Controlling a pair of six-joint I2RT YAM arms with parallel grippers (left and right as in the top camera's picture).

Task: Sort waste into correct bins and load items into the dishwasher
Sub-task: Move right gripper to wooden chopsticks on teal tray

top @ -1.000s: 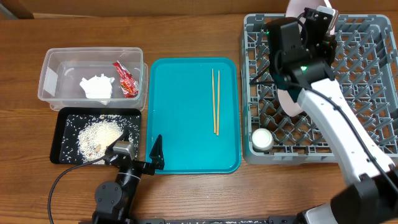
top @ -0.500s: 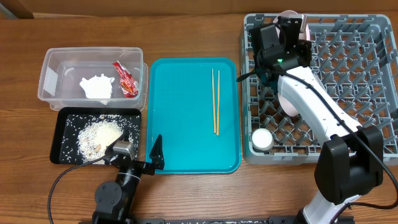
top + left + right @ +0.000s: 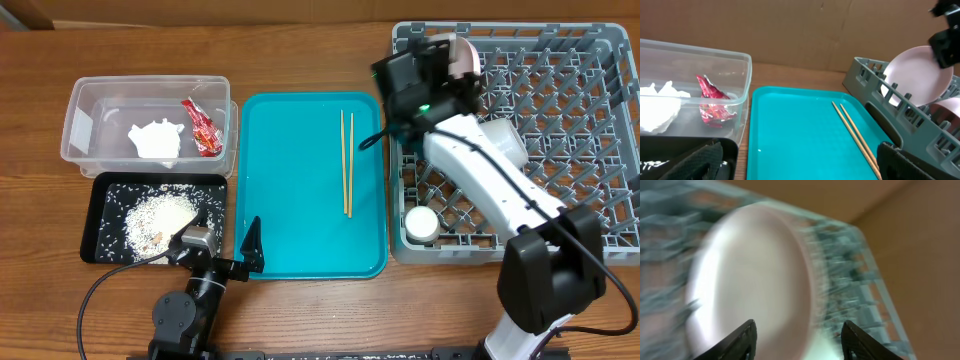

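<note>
My right gripper (image 3: pixel 428 62) hovers over the far left corner of the grey dish rack (image 3: pixel 580 215), its jaws apart. The pale pink plate (image 3: pixel 750 280) stands on edge in the rack just ahead of the fingers (image 3: pixel 746 341), blurred. From above, the pink plate (image 3: pixel 463 55) shows beside the wrist. A whitish dish (image 3: pixel 500 135) lies partly under the arm. A small white cup (image 3: pixel 421 222) sits in the rack's near left corner. Two chopsticks (image 3: pixel 346 165) lie on the turquoise tray (image 3: pixel 290 230). My left gripper (image 3: pixel 228 256) rests open at that tray's near left edge.
The clear tub (image 3: pixel 90 100) holds the red sauce packet (image 3: pixel 203 127) and the crumpled paper (image 3: pixel 157 140). The black tray (image 3: pixel 100 240) in front of it holds rice grains (image 3: pixel 160 213). A cable runs from the left arm along the table's front.
The right arm has swung left across the rack to its far left corner with the pink plate, and its jaws have gone from shut to apart. The left arm has not moved.
</note>
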